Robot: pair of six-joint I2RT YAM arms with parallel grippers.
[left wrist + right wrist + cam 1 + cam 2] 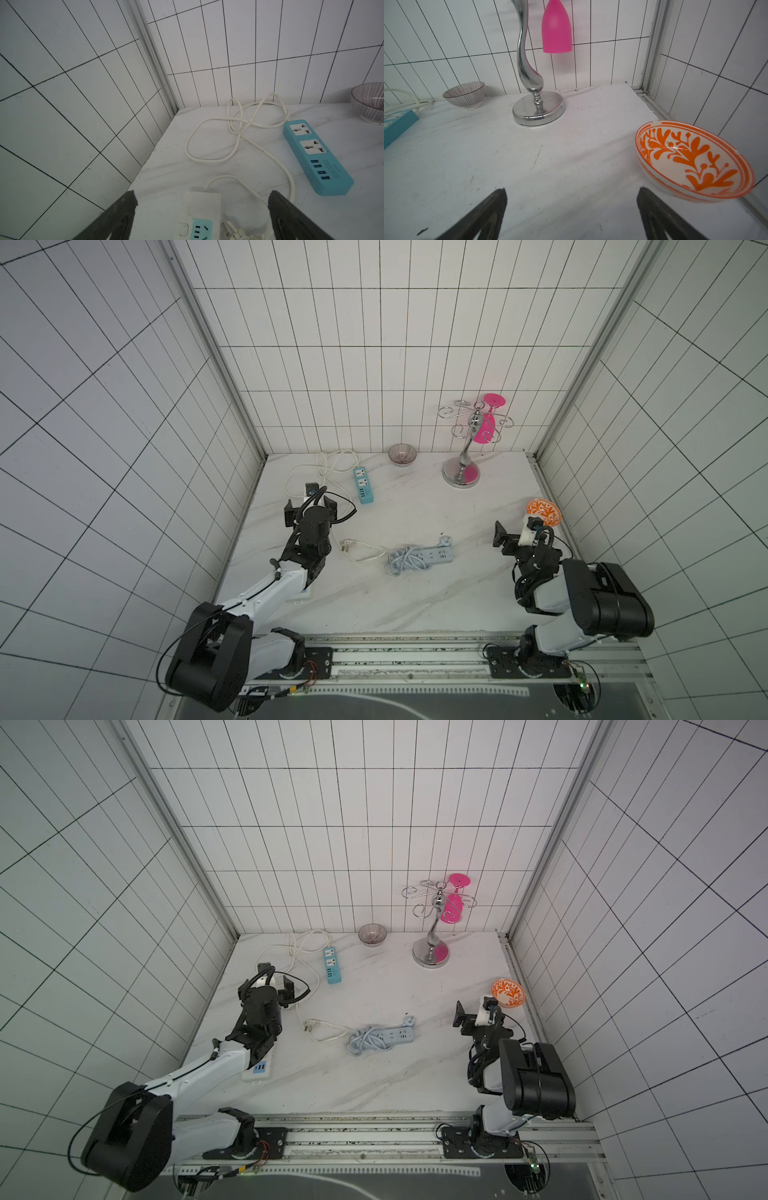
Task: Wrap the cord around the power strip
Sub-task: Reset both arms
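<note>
The strip (434, 556) is lying flat near the middle of the table (415, 605), between the two arms. The cord (405, 563) is wound in loose loops round the strip's end nearer the left arm, and its plug (445, 539) is poking out just beside the far edge. Whether every loop is passing right round the bar cannot be told; it is being read here as a wrap, not a pile.

Both tools are being held spread wide and empty. The left gripper (309, 502) is hovering over a white strip (199, 207), well apart from the task's things, and the right gripper (517, 531) is near the orange bowl (543, 512).

The wrapping is being judged as over, with the left arm drawing back to rest. Any further wrap would be served best if the bar were pinned at its bare end by the right gripper while the cord is taken by the left close to where it leaves the bar (not at the plug, which would leave a long slack tail). Turns should be laid side by side under steady pull, since so thick a cable is likely to spring open. The cream cable (347, 546) just beside the wound cord should be kept out of the grasp.
</note>
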